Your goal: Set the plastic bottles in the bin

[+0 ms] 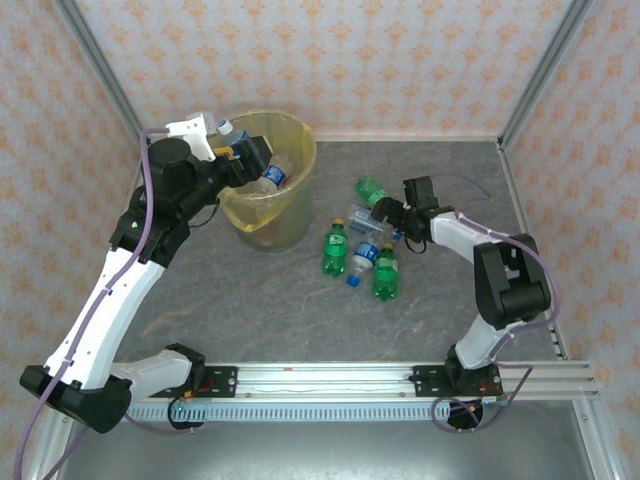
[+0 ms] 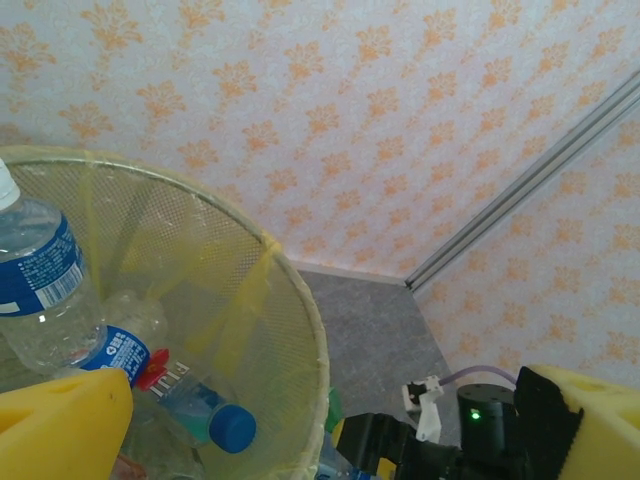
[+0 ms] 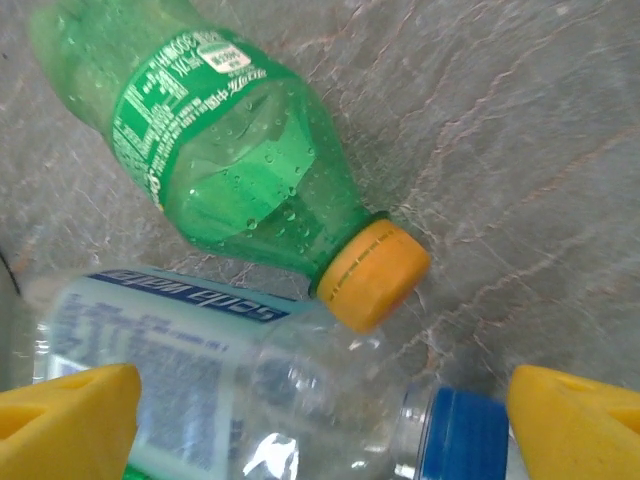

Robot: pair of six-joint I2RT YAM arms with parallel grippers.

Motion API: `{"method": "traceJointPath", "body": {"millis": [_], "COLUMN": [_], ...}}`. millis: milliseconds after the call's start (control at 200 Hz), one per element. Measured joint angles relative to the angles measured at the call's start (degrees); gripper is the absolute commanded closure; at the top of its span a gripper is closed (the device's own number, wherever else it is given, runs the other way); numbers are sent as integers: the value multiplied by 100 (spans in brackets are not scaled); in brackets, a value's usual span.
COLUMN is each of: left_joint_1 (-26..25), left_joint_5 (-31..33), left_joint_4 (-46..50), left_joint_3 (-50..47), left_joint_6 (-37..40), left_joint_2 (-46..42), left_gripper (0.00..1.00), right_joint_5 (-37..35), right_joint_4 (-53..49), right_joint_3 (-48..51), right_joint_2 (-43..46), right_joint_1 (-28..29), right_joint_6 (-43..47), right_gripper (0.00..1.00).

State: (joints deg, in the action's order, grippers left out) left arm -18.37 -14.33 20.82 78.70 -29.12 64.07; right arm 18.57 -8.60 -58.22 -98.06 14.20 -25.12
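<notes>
Right wrist: right hand (image 3: 320,425) wide, straddling clear bottle (image 3: 200,390), contact unclear; left hand (image 2: 320,420) wide, bin (image 2: 290,290) below it.

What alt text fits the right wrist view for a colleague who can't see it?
The open right hand hangs over a clear bottle with a blue cap, which lies on its side between the yellow fingertips. Just beyond it, a green bottle with a yellow cap lies on the grey marbled table.
</notes>
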Motion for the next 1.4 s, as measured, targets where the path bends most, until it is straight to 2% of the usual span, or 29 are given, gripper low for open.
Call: {"method": "traceJointPath", "body": {"millis": [255, 601, 896, 1126, 1396], "left_joint_1": [0, 0, 0, 0, 0], "left_joint_5": [33, 35, 37, 37, 72], "left_joint_4": [90, 90, 90, 92, 138], "left_joint_3": [0, 13, 50, 114, 157], "left_joint_6": [0, 0, 0, 2, 4], "left_joint_2": [-11, 72, 122, 118, 116], "left_gripper": [1, 1, 1, 1, 1], "right_joint_5": [496, 960, 911, 647, 199], "right_joint_4": [59, 68, -15, -98, -326], "right_joint_3": [-48, 79, -199, -730, -1228], "right_joint_2": [-175, -173, -264, -667, -1222], "right_joint_1": [17, 341, 542, 586, 789], "right_joint_6": [136, 315, 579, 750, 960], "right_gripper": [10, 9, 13, 13, 18]}}
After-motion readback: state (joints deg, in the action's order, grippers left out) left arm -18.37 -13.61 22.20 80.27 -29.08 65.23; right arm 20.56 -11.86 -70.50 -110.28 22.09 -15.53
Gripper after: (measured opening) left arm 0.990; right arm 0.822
